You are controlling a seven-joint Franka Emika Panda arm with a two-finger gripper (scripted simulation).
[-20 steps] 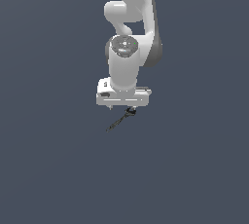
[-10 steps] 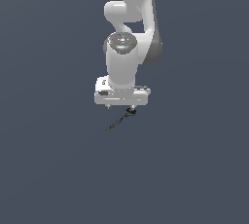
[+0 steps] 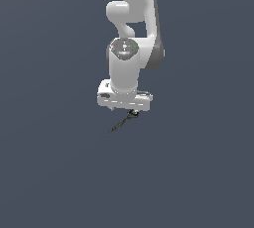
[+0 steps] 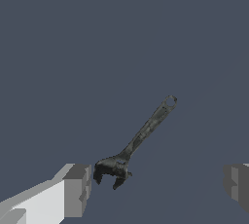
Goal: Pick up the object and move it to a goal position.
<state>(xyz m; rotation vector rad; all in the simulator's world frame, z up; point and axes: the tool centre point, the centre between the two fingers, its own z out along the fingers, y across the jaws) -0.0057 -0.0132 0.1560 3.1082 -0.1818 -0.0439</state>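
The object is a thin dark grey wrench-like tool with a black jagged forked head, and it lies flat on the dark grey floor. In the wrist view my gripper is open, with its two grey fingers far apart. The tool's head lies close to one finger and its handle slants away between them. Nothing is held. In the exterior view the white hand hangs just above the object, whose head is partly hidden under the gripper.
The plain dark grey floor stretches all around. The white arm rises above the hand towards the top of the exterior view.
The hand has sunk slightly towards the tool. The tool itself has not moved.
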